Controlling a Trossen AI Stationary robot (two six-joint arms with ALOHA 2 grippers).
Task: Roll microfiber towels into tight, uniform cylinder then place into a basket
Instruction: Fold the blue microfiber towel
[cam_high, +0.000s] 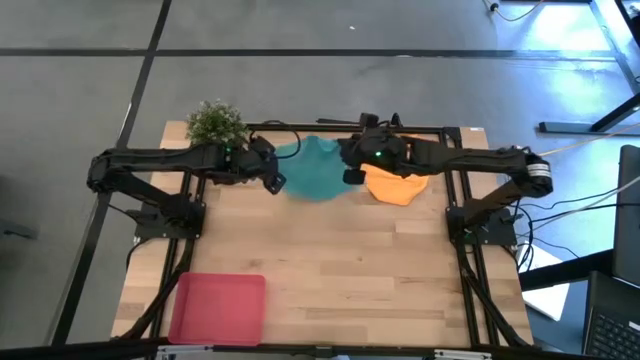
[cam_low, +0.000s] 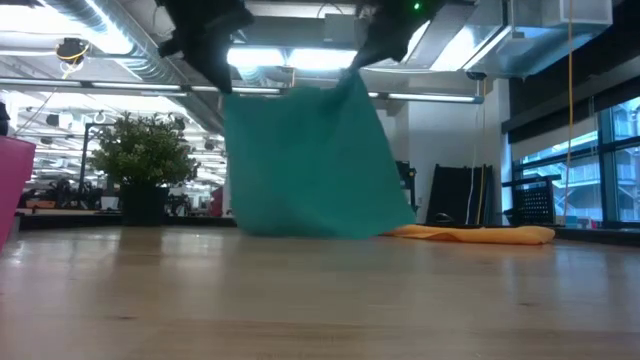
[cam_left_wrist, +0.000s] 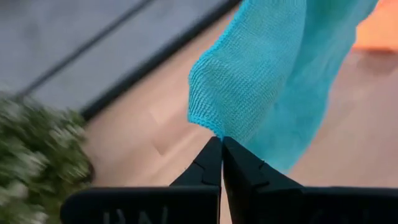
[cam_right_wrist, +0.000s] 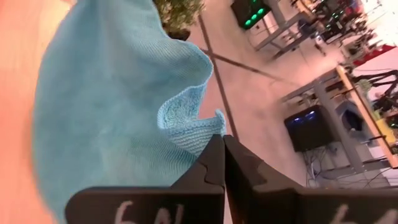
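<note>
The teal towel (cam_high: 315, 170) hangs between my two grippers above the far middle of the table; in the low view (cam_low: 310, 165) its lower edge touches the table. My left gripper (cam_high: 272, 172) is shut on its left corner and my right gripper (cam_high: 352, 170) is shut on its right corner. The orange towel (cam_high: 397, 185) lies crumpled on the table below my right arm; it also shows in the low view (cam_low: 480, 234). The red-pink basket (cam_high: 218, 308) stands at the near left. My left gripper pinches the teal towel's corner (cam_left_wrist: 214, 129) between its two fingertips. The towel hangs below the hold, spread toward the other gripper, its bottom edge (cam_low: 300, 232) on the table. My right gripper pinches the teal towel's other top corner (cam_right_wrist: 211, 132) between its two fingertips, at the hemmed edge. The cloth hangs below the hold with its bottom edge on the table.
A small green potted plant (cam_high: 216, 124) stands at the far left corner, close behind my left arm. Bare wooden table (cam_high: 350, 270) stretches from the towels to the near edge.
</note>
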